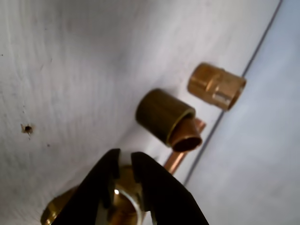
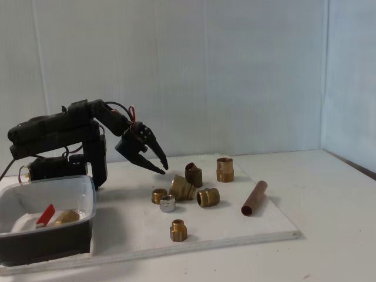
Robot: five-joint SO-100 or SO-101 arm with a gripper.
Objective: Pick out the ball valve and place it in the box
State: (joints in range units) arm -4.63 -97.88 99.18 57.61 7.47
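The ball valve (image 2: pixel 54 216) lies inside the box (image 2: pixel 82 191) at the lower left of the fixed view, while the empty gripper (image 2: pixel 163 169), fingers slightly parted, hangs above the fittings at centre.

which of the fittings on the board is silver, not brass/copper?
The small silver nut, in the fixed view right of the short brass ring and below the angled fitting. Every other loose piece is brass or copper coloured.

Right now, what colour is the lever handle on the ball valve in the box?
Red; the ball valve lies in the box, clearest in the fixed view.
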